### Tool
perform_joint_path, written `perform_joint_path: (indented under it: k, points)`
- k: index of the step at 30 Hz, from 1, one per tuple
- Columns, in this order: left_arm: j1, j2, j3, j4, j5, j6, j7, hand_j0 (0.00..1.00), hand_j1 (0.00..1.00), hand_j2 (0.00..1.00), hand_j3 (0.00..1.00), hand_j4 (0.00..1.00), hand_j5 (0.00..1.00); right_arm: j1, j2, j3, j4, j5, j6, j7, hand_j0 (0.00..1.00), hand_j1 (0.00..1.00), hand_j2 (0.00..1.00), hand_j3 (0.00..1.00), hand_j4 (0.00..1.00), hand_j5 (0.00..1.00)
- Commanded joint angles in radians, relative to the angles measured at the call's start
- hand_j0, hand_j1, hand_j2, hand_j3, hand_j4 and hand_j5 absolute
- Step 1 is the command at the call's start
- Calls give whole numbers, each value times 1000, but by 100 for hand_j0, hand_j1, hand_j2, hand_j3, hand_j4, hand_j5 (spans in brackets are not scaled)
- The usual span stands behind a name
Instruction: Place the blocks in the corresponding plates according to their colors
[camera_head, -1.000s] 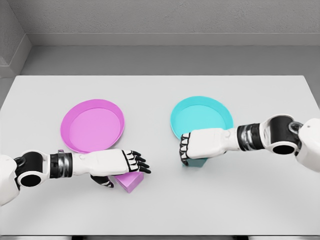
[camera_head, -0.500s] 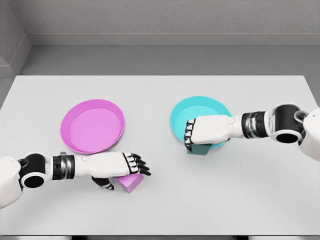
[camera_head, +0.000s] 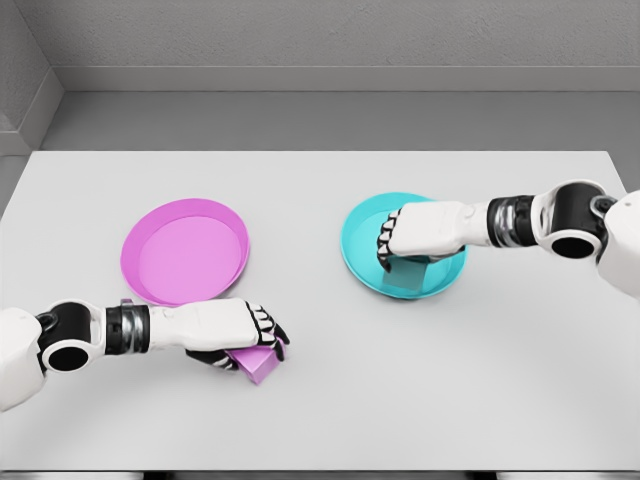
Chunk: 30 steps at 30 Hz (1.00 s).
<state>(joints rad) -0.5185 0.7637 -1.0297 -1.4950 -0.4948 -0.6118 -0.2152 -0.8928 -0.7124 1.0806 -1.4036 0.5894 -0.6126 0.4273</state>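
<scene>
Right hand (camera_head: 415, 236), reaching in from the right, is curled around the small teal rectangular block (camera_head: 404, 277), which is held over the near part of the round teal plate (camera_head: 356, 238); whether the block touches the plate floor cannot be told. Left hand (camera_head: 235, 330) is closed over the small magenta rectangular block (camera_head: 259, 364), which lies on the table just in front of the round magenta plate (camera_head: 185, 250). The 2 plates are set side by side, well apart, on a flat pale grey tabletop (camera_head: 320, 180). A grey floor (camera_head: 330, 120) and a grey textured wall (camera_head: 330, 35) are seen behind. The magenta block's exposed corner points toward the near right; its long axis is hidden.
</scene>
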Motion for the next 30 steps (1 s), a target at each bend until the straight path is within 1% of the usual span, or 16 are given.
perform_joint_path:
  k: [1,9,10,11,12,13,14,17,19,22,23,24,26,29,30]
  points:
    - [0,0,0,-4,9,1,0,59,59,59,59,59,59,0,8,-1,29,-5,2,-1,54,54,54,54,54,54]
    - [-18,0,0,-14,13,1,0,60,60,60,60,60,60,-23,51,-4,95,-5,2,-1,55,55,55,55,55,55]
    - [-23,0,2,-14,13,1,0,60,60,60,60,60,60,-25,54,-4,101,-5,2,-1,59,59,59,59,59,59]
    - [-28,0,2,-14,15,1,0,60,60,60,60,60,60,-26,57,-4,106,-5,2,-1,67,67,67,67,67,67]
    - [-32,0,3,-14,15,1,0,60,60,60,60,60,60,-25,60,-5,107,-3,2,-5,78,78,78,78,78,78]
    - [-41,0,5,-14,16,1,2,60,60,60,60,60,60,-25,60,-5,109,-5,2,-10,96,96,96,96,96,96]
    - [-43,2,5,-14,16,1,2,60,60,60,60,60,60,-25,60,-5,109,-3,2,-12,99,99,99,99,99,99]
    - [-69,3,11,-8,25,1,2,60,60,60,60,60,60,-23,60,-36,124,-3,2,-12,100,100,100,100,100,100]
    - [-84,3,14,-2,32,1,2,60,60,60,60,60,60,-23,60,-36,130,-3,2,-12,100,100,100,100,100,100]
    - [-86,3,37,7,32,1,2,60,60,60,60,60,60,-23,59,-50,135,-3,2,-12,100,100,100,100,100,100]
    - [-87,3,39,12,32,1,2,60,60,60,60,60,60,-20,53,-71,134,-5,2,-12,100,100,100,100,100,100]
    - [-91,3,45,21,35,1,2,60,60,60,60,60,60,-12,44,-103,132,-7,2,-12,100,100,100,100,100,100]
    - [-97,3,48,45,36,1,2,60,60,60,60,60,60,21,-7,-177,121,-14,2,-18,100,100,100,100,100,100]
    - [-104,5,62,73,36,1,2,60,60,60,60,60,60,60,-45,-306,115,-22,2,-25,100,100,100,100,100,100]
    - [-106,8,66,82,36,1,2,60,60,60,60,60,60,86,-56,-349,115,-31,2,-58,100,100,100,100,100,100]
